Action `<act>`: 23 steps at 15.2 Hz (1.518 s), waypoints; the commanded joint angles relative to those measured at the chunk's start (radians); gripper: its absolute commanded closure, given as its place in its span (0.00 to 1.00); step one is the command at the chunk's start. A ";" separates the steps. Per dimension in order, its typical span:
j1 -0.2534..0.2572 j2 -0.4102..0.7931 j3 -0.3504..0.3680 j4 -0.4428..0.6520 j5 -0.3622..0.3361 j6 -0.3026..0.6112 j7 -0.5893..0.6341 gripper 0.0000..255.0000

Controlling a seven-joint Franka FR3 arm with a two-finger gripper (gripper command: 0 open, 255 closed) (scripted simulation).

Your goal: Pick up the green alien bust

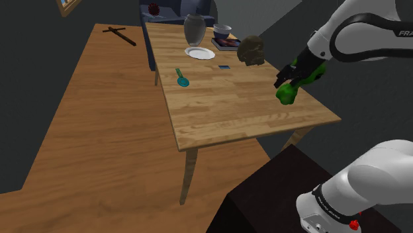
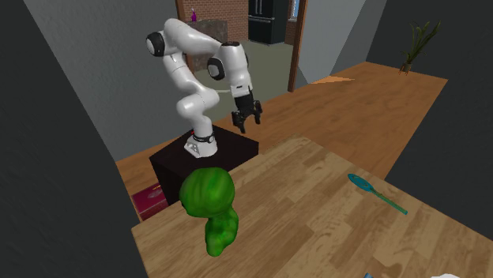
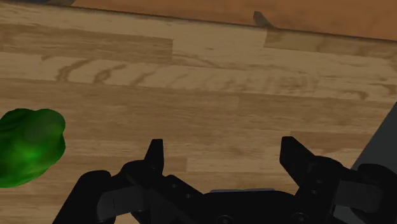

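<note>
Light wooden table [image 1: 251,112] on a wood plank floor [image 1: 86,152], dark grey walls [image 1: 33,33] around, framed picture [image 1: 68,6] on the far wall, brick wall [image 2: 229,9] beyond.

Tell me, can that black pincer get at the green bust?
Probably yes. The pincer is open, and the green alien bust stands on the wooden table off to its side, with nothing between them. It would need to shift sideways first.

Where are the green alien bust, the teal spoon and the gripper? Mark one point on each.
green alien bust [image 2: 207,192]: second exterior view, on its head.
teal spoon [image 1: 183,82]: shoulder view, on its bowl.
gripper [image 3: 222,147]: wrist view, midway between its open fingertips.
</note>
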 commanded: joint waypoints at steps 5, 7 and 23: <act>-0.113 0.098 -0.017 -0.094 -0.042 0.358 0.085 0.00; -0.154 0.148 -0.020 -0.112 -0.055 0.478 0.116 0.00; -0.820 0.706 0.372 -0.042 0.085 1.371 0.268 0.00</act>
